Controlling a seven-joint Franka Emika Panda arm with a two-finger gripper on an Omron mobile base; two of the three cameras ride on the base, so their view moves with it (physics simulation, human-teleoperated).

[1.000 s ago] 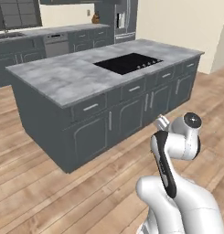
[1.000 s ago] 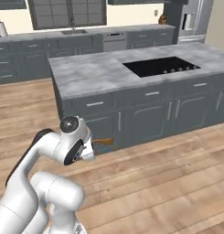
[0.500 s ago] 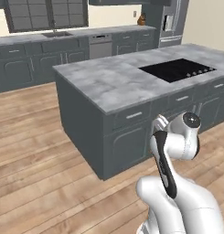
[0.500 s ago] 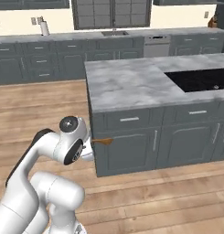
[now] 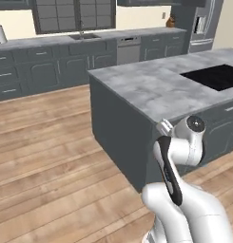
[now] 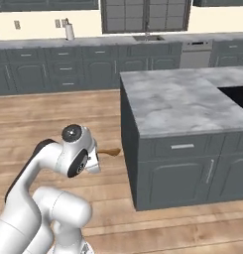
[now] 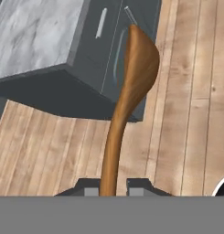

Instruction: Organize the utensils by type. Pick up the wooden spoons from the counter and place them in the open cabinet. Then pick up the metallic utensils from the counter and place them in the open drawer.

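Gripper (image 7: pixel 111 188) clamped on handle end of orange-brown wooden spoon (image 7: pixel 131 87). Long axis straight out along the fingers, bowl leading, level in right base view, aimed at island (image 6: pixel 177 106) corner, above floor.

Slim orange-brown wooden spoon (image 7: pixel 131 87): smooth, satin-sheen wood w/ faint grain, its bowl toward 12 o'clock in hand view, handle pinched betw. matt dark-grey gripper (image 7: pixel 114 187) finger tips; its tip (image 6: pixel 112 152) also shows in right base view. Grey-white marble island counter (image 6: pixel 177 101): polished-looking stone w/ darker veins, over matt dark grey cabinet fronts (image 6: pixel 187 173) w/ brushed silver metal bar handles; black cooktop (image 5: pixel 214 77) at 3 o'clock in left base view looks glassy. Floor (image 5: pixel 46 156) is light wood planking w/ visible grain, low sheen; robot arm (image 5: pixel 177 156) shell is glossy white plastic w/ dark joints.
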